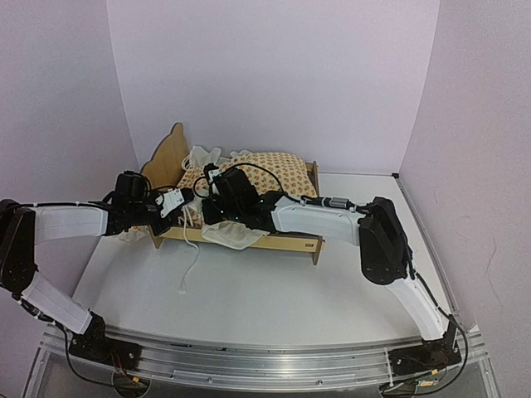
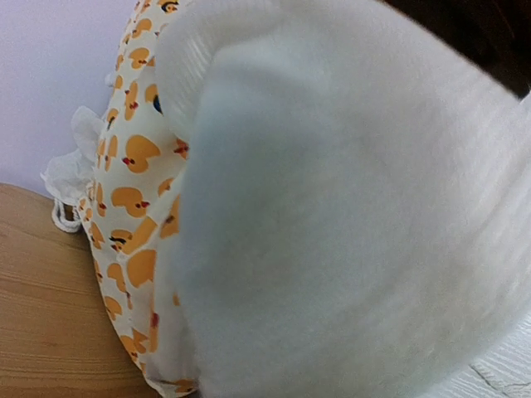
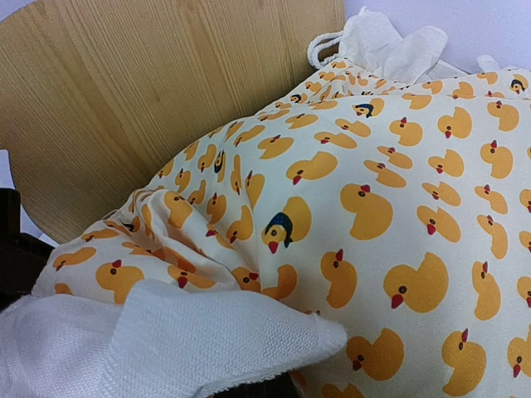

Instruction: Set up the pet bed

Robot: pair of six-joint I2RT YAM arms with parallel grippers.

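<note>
The left gripper (image 1: 176, 201) and the right gripper (image 1: 211, 191) are close together at the head end of the bed (image 1: 170, 154). I cannot tell whether either is open or closed. White cloth (image 2: 348, 215) fills the left wrist view. The duck cushion (image 1: 278, 170) lies on the bed, far back on the table (image 1: 249, 290).

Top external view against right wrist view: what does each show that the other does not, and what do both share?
Only the top external: the left arm, the right arm, the table and the bed's footboard. Only the right wrist: dark-blue markings on some of the orange ducks. Both: the wooden headboard, the duck-print cushion and a white cloth.
</note>
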